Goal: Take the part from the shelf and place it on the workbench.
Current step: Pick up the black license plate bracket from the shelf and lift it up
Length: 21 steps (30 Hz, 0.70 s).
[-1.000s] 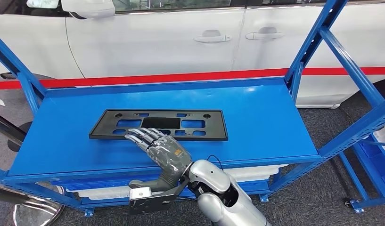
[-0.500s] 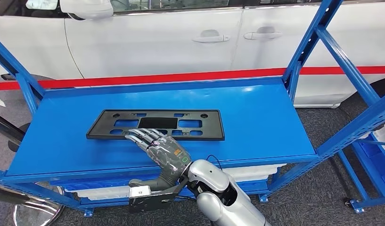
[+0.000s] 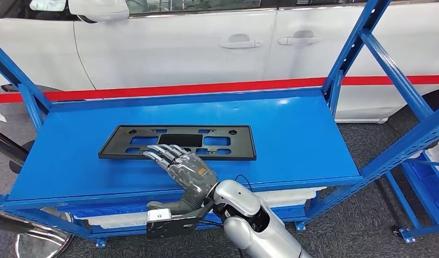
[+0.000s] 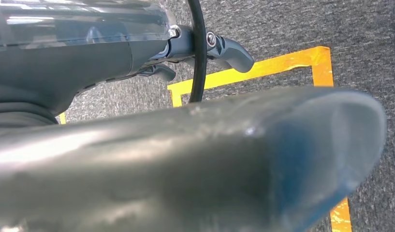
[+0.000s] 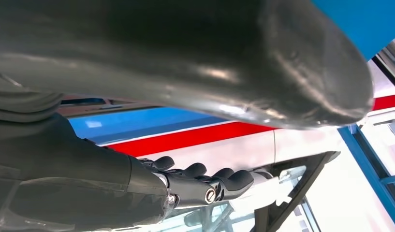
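Lying flat on the blue shelf (image 3: 292, 140), black part (image 3: 179, 142) just beyond right hand (image 3: 186, 173), its fingers (image 3: 159, 154) extending over the near edge, grasping nothing.

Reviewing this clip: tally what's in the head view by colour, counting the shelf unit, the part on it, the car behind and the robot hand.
Blue: 1, the blue metal shelf unit
Black: 1, the flat black plastic plate frame
White: 1, the white car behind a red barrier belt
Grey: 1, the grey right hand, fingers extended over the frame's near edge
Total: 4
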Each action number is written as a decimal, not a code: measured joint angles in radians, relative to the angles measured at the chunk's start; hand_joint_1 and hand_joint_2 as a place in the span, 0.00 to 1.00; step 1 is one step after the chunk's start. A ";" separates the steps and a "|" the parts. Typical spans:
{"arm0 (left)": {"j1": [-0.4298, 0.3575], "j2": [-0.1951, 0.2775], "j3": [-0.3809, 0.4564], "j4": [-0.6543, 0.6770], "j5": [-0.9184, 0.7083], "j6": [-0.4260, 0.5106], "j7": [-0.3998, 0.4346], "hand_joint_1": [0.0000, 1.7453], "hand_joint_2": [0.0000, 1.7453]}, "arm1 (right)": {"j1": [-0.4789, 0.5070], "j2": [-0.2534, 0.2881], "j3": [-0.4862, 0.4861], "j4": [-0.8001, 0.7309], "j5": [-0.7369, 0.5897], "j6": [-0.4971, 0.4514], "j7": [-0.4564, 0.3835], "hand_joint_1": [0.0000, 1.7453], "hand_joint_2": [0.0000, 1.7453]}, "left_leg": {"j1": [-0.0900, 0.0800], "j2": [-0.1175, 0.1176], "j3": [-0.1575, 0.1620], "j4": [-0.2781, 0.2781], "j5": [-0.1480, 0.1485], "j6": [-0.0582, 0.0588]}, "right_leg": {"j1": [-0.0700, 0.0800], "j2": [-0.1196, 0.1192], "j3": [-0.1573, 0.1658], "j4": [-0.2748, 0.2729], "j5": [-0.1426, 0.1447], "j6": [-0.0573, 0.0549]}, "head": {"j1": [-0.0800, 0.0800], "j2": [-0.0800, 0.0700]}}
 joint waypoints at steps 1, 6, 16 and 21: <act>0.000 0.000 0.000 0.000 -0.001 0.000 0.000 0.00 0.00 | -0.001 0.001 0.000 0.003 0.000 0.000 0.000 0.00 0.00 | -0.001 0.000 -0.001 0.002 -0.001 0.003 | -0.001 0.000 0.000 -0.001 0.001 0.003 | 0.000 0.000; 0.000 0.000 0.000 0.000 -0.003 0.000 0.001 0.00 0.00 | -0.007 0.011 0.000 0.010 0.000 -0.001 0.001 0.00 0.00 | 0.005 0.004 0.016 -0.031 0.015 0.027 | -0.002 -0.001 -0.010 0.028 -0.023 0.017 | 0.000 0.000; 0.001 -0.001 0.000 0.000 -0.008 0.000 0.001 0.00 0.00 | -0.009 0.009 0.000 0.025 0.000 -0.002 0.003 0.00 0.00 | 0.002 0.002 0.022 -0.009 -0.011 0.007 | -0.004 0.000 -0.042 0.033 0.017 0.005 | 0.000 0.000; 0.000 -0.002 0.000 0.000 -0.009 0.000 0.000 0.00 0.00 | -0.011 0.011 0.000 0.026 0.000 -0.003 0.003 0.00 0.00 | 0.006 0.003 0.012 0.023 -0.039 -0.023 | -0.001 0.003 -0.032 0.021 0.011 -0.024 | 0.000 0.000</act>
